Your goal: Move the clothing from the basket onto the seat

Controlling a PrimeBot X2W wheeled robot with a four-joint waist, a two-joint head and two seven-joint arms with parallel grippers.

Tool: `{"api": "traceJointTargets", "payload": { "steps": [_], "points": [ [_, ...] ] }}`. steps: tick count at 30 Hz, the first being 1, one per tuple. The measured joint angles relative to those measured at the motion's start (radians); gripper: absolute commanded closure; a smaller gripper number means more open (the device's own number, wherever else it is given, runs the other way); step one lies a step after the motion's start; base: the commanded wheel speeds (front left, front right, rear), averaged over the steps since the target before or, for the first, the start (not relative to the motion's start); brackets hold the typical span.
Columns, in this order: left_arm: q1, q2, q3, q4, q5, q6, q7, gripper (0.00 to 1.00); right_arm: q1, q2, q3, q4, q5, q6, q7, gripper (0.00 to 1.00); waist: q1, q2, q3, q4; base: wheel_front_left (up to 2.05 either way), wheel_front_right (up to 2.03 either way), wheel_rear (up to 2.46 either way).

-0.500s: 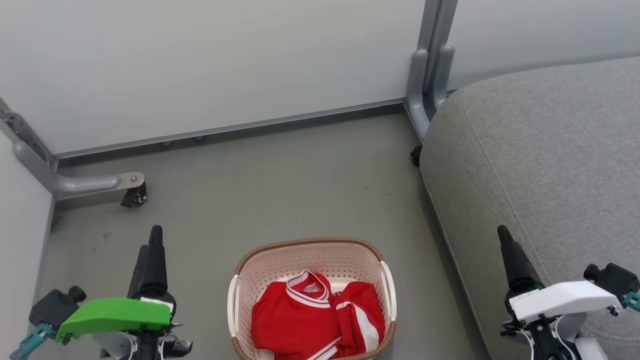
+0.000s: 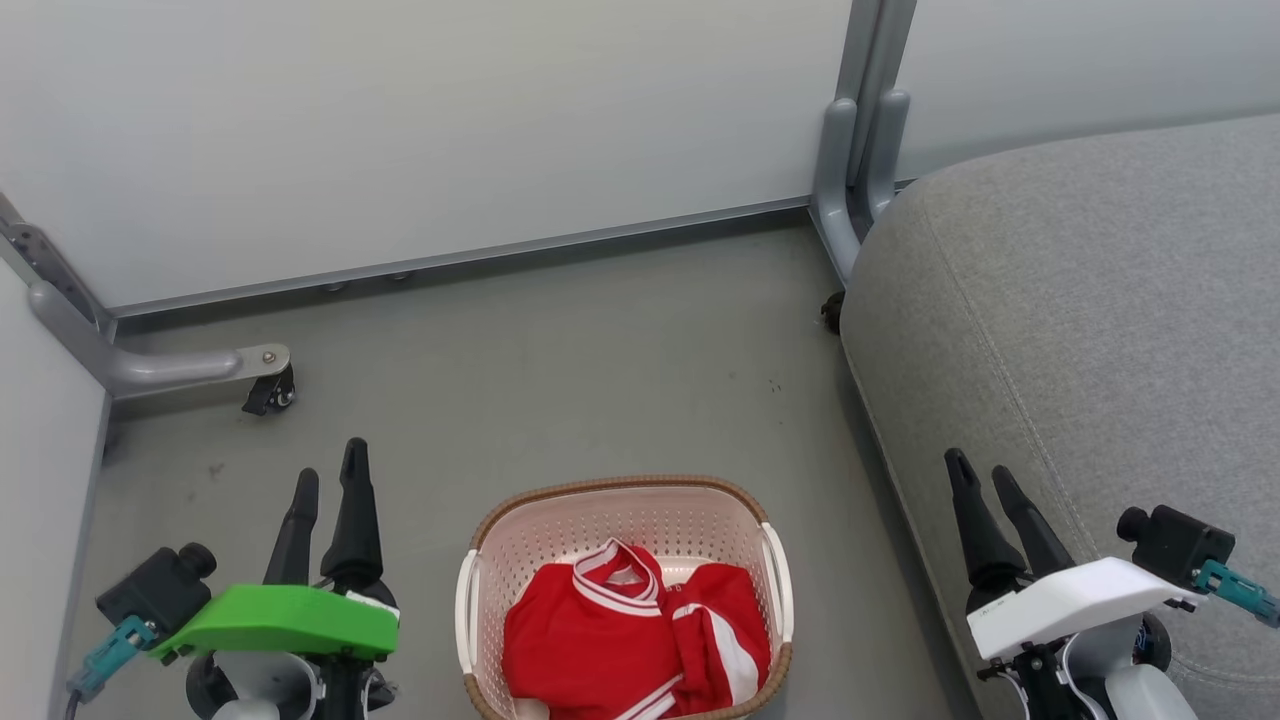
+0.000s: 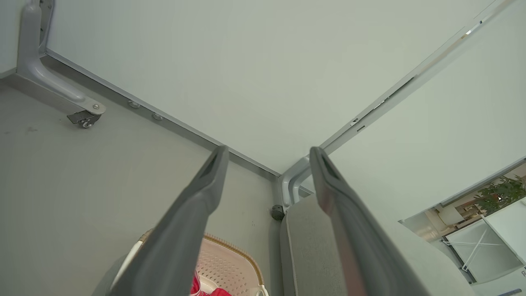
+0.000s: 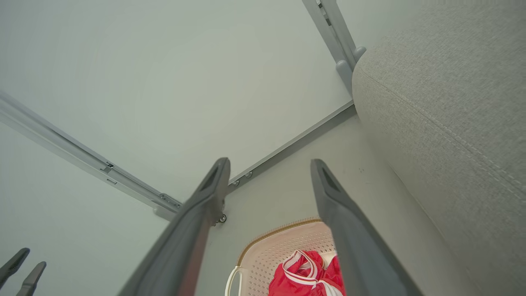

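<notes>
Left hand [image 2: 330, 460] and right hand [image 2: 978, 465] gape empty; the soft, light red clothing [image 2: 620, 640] in the basket [image 2: 610, 485] looks easiest pinched at its striped collar [image 2: 612, 588].

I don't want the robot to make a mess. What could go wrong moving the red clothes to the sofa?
The clothing lies bunched together, so grabbing one piece might drag the other onto the floor. The basket could lift too. A piece could slip off the seat at its rounded edge.

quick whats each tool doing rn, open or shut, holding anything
left tool: open, holding nothing
right tool: open, holding nothing
</notes>
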Motion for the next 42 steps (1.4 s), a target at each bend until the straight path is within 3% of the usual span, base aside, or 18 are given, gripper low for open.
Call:
{"api": "traceJointTargets", "payload": {
  "steps": [11, 42],
  "points": [
    [0.009, 0.000, -0.026, -0.021, 0.149, 0.008, -0.035, 0.00, 0.008, 0.001, -0.004, -0.010, -0.104, 0.000, -0.035, 0.00, 0.0000, 0.0000, -0.001, -0.001, 0.00, 0.00, 0.00],
    [0.040, 0.003, -0.076, 0.001, 0.420, -0.038, -0.112, 0.00, 0.014, -0.002, 0.052, -0.026, -0.381, 0.000, -0.114, 0.00, 0.0000, 0.0000, -0.013, 0.010, 0.00, 0.00, 0.00]
  ]
}}
